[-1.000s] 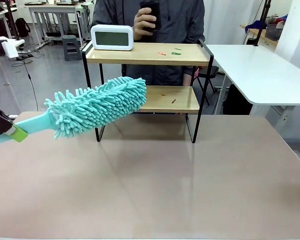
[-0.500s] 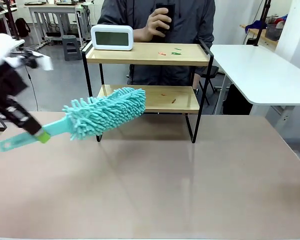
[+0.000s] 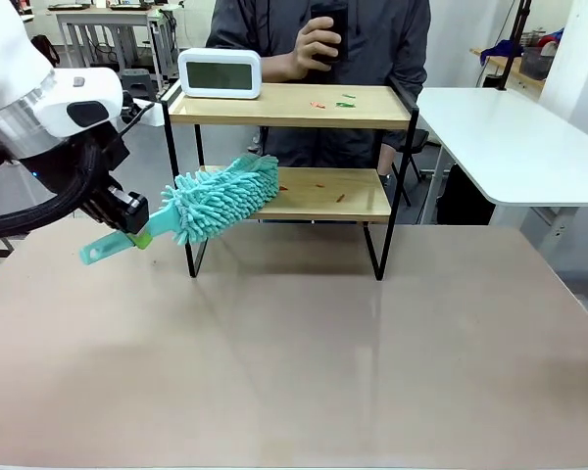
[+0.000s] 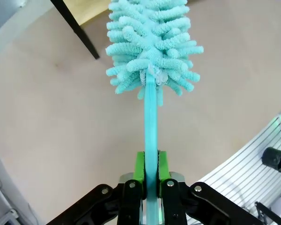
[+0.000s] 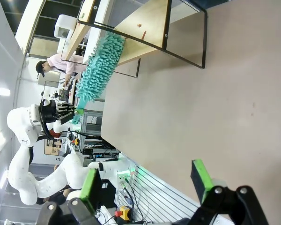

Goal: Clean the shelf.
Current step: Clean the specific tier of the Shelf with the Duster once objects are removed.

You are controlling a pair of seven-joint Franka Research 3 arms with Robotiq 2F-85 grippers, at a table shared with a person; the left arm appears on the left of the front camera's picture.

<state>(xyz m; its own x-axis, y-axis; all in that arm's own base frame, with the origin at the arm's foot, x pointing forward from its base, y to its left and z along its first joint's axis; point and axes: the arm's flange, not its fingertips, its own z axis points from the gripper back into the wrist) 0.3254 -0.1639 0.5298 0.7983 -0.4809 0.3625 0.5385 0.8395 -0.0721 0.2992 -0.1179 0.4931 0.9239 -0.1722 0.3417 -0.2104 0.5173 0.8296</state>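
Beige lab table | left gripper pinches thin handle of soft duster | right gripper spread | shelf likely light, rigid, could slide; hold its black frame.

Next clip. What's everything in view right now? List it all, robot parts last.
shelf: one, light wood boards in a black frame, far side of the table
clock: one, white, top board, left end
scraps: several, orange and green, on both boards
duster: one, teal, head at the lower board's left end
table: one, tan, under the shelf
side table: one, white, far right
person: one, grey top, behind the shelf, holding a dark object
left hand: one, black with green pads, shut on the duster's handle
right hand: one, black with green pads, open, holding nothing
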